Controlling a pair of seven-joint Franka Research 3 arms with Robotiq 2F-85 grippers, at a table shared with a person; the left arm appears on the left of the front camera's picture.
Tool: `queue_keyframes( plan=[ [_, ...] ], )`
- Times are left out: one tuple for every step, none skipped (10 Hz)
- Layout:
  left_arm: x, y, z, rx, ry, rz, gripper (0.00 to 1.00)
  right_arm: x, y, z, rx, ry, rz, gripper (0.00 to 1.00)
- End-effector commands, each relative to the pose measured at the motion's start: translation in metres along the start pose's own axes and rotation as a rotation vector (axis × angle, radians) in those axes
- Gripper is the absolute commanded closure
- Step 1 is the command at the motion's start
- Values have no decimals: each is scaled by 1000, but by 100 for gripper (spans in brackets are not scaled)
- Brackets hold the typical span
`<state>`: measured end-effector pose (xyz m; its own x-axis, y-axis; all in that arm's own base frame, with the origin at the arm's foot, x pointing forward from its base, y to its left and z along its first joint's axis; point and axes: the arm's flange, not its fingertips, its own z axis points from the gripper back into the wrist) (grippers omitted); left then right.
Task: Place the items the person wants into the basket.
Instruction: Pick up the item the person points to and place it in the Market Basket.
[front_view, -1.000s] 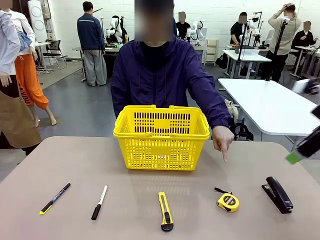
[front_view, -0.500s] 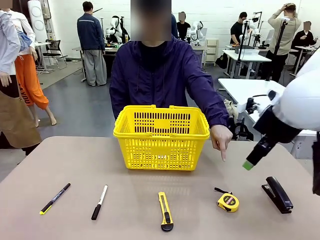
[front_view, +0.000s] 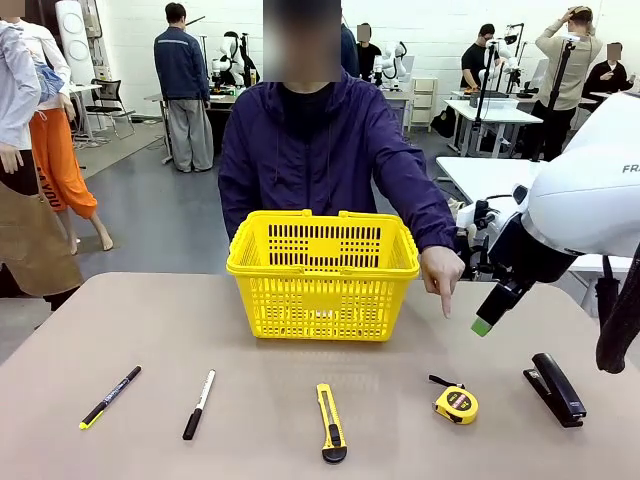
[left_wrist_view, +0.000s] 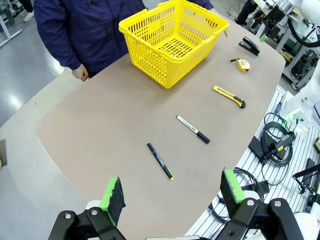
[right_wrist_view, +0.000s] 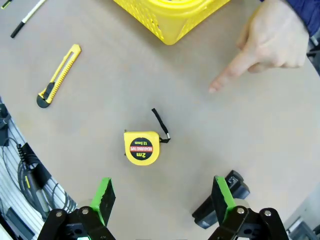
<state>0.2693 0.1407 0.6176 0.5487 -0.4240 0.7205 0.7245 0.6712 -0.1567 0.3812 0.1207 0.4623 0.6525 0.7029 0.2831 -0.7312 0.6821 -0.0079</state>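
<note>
Yellow tape measure (right_wrist_view: 142, 147) lies near the front of the table (front_view: 260, 390), right of the utility knife (front_view: 331, 423); the marker (front_view: 110, 396) lies far left. The right gripper (right_wrist_view: 162, 191) hovers above the tape measure, jaws spread wide and empty. The left gripper (left_wrist_view: 171, 187) is likewise spread. Farther back, the person's hand (front_view: 441, 273) points down at the tape measure, just right of the basket (front_view: 322, 300).

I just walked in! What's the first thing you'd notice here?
The bright yellow basket stands out, in the middle of the table in front of the person. Next, the person's hand points down toward the tape measure on the right side, and the right gripper hovers open above it.
</note>
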Motion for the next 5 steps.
queue_keyframes(
  plan=[
    [-1,0,1,-9,-7,-13,0,-2,6,-1,-11,-3,13,0],
    [-1,0,1,-9,-7,-13,0,-2,6,-1,-11,-3,13,0],
    [-1,0,1,-9,-7,-13,0,-2,6,-1,-11,-3,13,0],
    [-1,0,1,-9,-7,-13,0,2,3,1,0,-3,9,0],
    [-1,0,1,-9,-7,-13,0,2,2,-21,-19,78,57,0]
  ],
)
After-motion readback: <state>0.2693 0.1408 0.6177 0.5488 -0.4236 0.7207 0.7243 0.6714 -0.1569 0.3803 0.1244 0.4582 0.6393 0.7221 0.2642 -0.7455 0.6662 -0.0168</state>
